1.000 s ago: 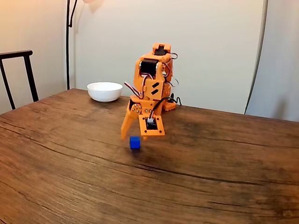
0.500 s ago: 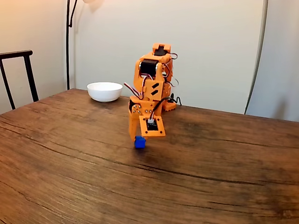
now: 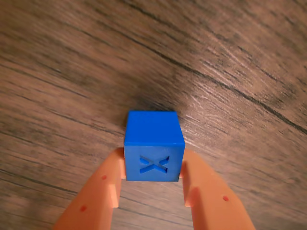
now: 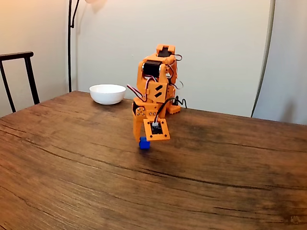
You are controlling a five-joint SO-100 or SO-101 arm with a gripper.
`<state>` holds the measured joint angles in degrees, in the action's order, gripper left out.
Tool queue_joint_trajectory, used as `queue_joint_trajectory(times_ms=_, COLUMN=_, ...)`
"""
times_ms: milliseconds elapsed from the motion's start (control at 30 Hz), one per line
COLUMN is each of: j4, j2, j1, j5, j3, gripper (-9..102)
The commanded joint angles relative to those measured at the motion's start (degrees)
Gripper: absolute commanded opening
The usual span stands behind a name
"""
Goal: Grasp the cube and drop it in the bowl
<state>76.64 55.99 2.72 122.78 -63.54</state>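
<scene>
The small bright-blue cube (image 3: 153, 143) sits clamped between my two orange fingers (image 3: 103, 189), with an X-shaped recess on the face turned to the wrist camera. My gripper (image 3: 153, 162) is shut on it. In the fixed view the cube (image 4: 144, 143) rests at the tip of the gripper (image 4: 143, 141), on the wooden table (image 4: 216, 182), in front of the arm's base. The white bowl (image 4: 107, 94) stands at the back left of the table, well apart from the gripper and left of the arm.
A dark chair (image 4: 19, 72) stands off the table's left edge. A black lamp pole (image 4: 70, 43) rises behind the bowl. The arm's cable (image 4: 181, 103) trails by its base at the table's far edge. Bare wood spreads in front and to the right.
The left finger swung in from wide open and shut on the cube. The cube shifted slightly right and now sits a little higher in the fixed view.
</scene>
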Motion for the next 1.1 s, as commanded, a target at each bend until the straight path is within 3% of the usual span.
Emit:
queue_joint_trajectory(times_ms=0, j4=0.97, j2=1.93, j1=0.26, j5=1.32, j3=5.54, gripper=5)
queue_joint_trajectory(times_ms=233, j4=9.76, j2=0.97, j1=2.37, j5=4.39, j3=15.91, gripper=29)
queue_joint_trajectory(times_ms=533, j4=11.07, j2=0.97, j1=2.46, j5=5.01, j3=17.23, gripper=14)
queue_joint_trajectory(times_ms=1067, j4=11.25, j2=0.97, j1=1.76, j5=10.02, j3=17.23, gripper=17)
